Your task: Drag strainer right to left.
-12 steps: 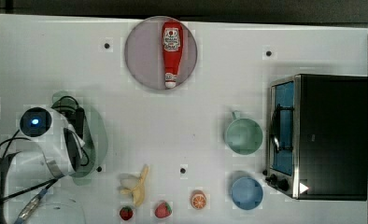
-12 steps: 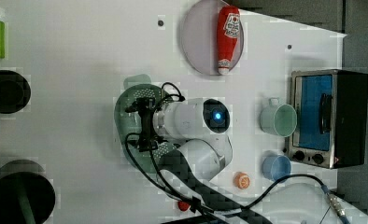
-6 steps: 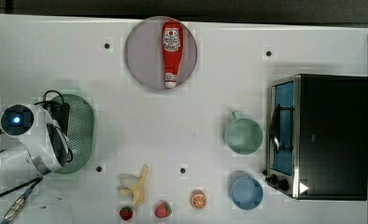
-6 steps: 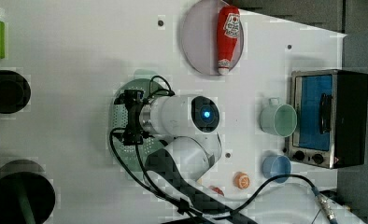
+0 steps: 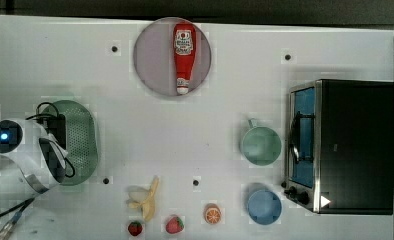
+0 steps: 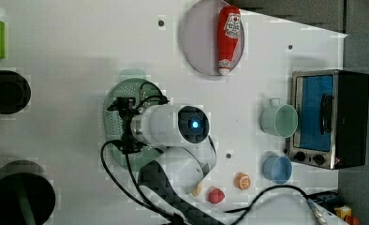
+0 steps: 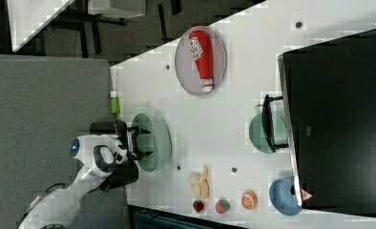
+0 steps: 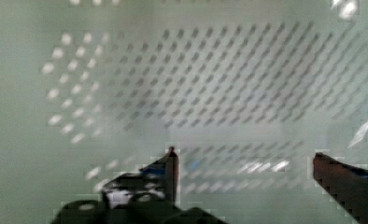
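Observation:
The strainer (image 5: pixel 82 142), a pale mint-green oval with a dotted bottom, lies at the top view's left, near the table's edge. My arm covers its left part there. In the wrist view my gripper (image 8: pixel 247 163) hangs low inside the strainer (image 8: pixel 196 74), open, with both dark fingertips (image 8: pixel 173 163) spread wide over the holed bottom and nothing between them. In the left view the gripper (image 6: pixel 124 126) reaches down into the strainer (image 6: pixel 113 101) from the white wrist. The right view shows the strainer (image 7: pixel 160 138) with the gripper (image 7: pixel 137 136) over its middle.
A ketchup bottle (image 5: pixel 183 55) lies on a grey plate (image 5: pixel 150 60) at the back. A mint cup (image 5: pixel 260 146), a blue bowl (image 5: pixel 264 206) and a toaster oven (image 5: pixel 342 145) stand at the top view's right. A banana (image 5: pixel 145 197), two strawberries and an orange slice (image 5: pixel 212 214) lie in front.
My arm has moved toward the top view's left, and the strainer has slid a little the same way with it. The fingers stay spread.

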Controlling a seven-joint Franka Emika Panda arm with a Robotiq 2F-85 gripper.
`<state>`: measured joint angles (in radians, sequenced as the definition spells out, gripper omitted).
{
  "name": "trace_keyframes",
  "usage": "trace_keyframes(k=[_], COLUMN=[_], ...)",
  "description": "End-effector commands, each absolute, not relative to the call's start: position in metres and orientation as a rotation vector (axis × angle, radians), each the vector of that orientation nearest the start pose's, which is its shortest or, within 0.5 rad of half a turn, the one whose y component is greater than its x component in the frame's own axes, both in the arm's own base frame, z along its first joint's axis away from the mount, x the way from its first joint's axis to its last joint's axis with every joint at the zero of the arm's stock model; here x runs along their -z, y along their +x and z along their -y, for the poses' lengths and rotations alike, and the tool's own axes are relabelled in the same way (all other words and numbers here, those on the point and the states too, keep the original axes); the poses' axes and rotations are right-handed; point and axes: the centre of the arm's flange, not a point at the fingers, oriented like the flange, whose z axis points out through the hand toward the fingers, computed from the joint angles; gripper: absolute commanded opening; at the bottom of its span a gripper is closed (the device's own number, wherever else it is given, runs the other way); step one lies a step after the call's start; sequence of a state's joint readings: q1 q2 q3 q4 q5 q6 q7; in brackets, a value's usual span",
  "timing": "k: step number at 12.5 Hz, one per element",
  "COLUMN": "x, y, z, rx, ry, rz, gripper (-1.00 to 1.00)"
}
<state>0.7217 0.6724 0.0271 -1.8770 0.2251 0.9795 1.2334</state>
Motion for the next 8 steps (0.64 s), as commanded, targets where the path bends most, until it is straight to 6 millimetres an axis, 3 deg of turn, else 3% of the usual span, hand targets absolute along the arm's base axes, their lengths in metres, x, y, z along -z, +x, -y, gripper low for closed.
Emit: trace_keyframes(k=[1, 2, 4, 6, 8], x=[-0.274, -0.313, -0.393, -0.470, -0.529], y=[0.531, 0.543, 0.563, 0.572, 0.563], z=[-0.370, -0.344, -0.271, -0.183, -0.090], rx=[-0.183, -0.168, -0.134, -0.079, -0.015], ry=[-2.388, -2.449, -2.538, -2.560, -2.628], rz=[-1.868, -1.776, -1.614, -1.542, -1.517], gripper=[1.00, 1.00, 1.00, 1.00, 1.00])
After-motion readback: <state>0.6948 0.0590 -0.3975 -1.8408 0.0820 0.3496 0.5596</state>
